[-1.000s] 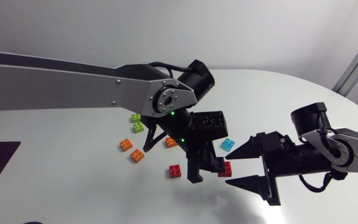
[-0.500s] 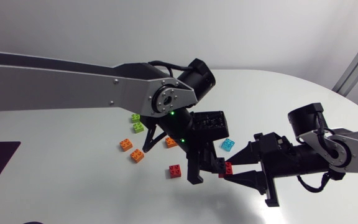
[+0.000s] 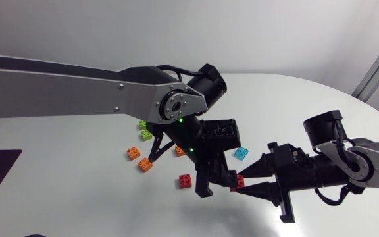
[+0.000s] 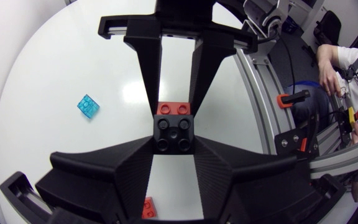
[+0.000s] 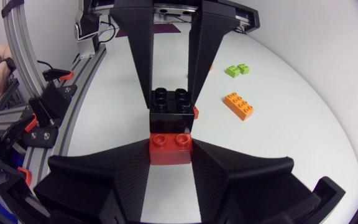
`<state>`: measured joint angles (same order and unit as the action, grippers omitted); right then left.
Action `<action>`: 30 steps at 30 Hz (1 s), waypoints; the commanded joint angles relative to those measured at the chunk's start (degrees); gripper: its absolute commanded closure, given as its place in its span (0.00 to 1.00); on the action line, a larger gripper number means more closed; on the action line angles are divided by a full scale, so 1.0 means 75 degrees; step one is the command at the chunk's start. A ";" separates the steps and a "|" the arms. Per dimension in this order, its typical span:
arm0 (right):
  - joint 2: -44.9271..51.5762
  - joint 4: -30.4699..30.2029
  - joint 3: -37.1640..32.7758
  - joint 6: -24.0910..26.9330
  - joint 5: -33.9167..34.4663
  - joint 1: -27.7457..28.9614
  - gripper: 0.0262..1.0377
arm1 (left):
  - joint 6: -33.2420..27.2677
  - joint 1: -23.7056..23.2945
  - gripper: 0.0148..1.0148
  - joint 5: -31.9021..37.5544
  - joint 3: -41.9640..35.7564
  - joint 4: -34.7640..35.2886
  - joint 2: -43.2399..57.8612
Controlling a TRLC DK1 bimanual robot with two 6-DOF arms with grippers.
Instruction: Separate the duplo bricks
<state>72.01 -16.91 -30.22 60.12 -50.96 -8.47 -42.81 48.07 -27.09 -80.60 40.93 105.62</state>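
A red brick point(image 3: 240, 180) and a black brick point(image 4: 173, 134) are stuck together and held above the table between both arms. My left gripper point(image 3: 214, 184) is shut on the black brick. In the left wrist view its fingers point(image 4: 129, 168) clamp the black brick from two sides. My right gripper point(image 3: 245, 183) is shut on the red brick point(image 5: 170, 148), with the black brick point(image 5: 171, 106) just ahead of it. In the head view the black brick is largely visible at the left gripper's fingertips.
On the table lie a cyan brick point(image 3: 241, 153), a loose red brick point(image 3: 185, 181), three orange bricks point(image 3: 133, 153) point(image 3: 145, 164) point(image 3: 180, 151) and two green bricks point(image 3: 143, 124) point(image 3: 147, 135). The table's curved edge point(image 3: 347, 95) runs at the far right.
My right gripper moved left toward the left gripper and closed its fingers on the red brick. The left arm stayed in place with the black brick.
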 commanded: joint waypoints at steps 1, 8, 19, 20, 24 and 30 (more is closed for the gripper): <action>-0.0390 0.0168 0.0408 0.0211 0.0326 -0.0113 0.92 | -0.0093 -0.0070 0.75 -0.0396 -0.0363 0.0438 -0.0079; -0.0554 0.0438 0.0642 0.0211 0.0666 -0.0172 0.92 | -0.0234 -0.0351 0.75 -0.0982 -0.1066 0.1176 0.0085; 0.0922 0.1750 0.0150 -0.0715 0.1041 -0.0734 0.92 | -0.0843 -0.1054 0.74 0.0120 0.0153 0.1199 -0.0630; 0.1098 0.1949 0.0056 -0.0914 0.1146 -0.0922 0.92 | -0.0890 -0.1148 0.74 0.0226 0.0364 0.1199 -0.0759; 0.1684 0.2805 -0.0166 -0.1652 0.1556 -0.1566 0.92 | -0.1078 -0.1617 0.74 0.0425 0.1043 0.1188 -0.1216; 0.2563 0.3309 -0.0530 -0.2027 0.1931 -0.2093 0.92 | -0.1253 -0.2039 0.74 0.0565 0.1992 0.1106 -0.1767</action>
<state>88.66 6.96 -33.12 47.03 -37.19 -23.29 -50.22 33.43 -23.24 -68.51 49.19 94.17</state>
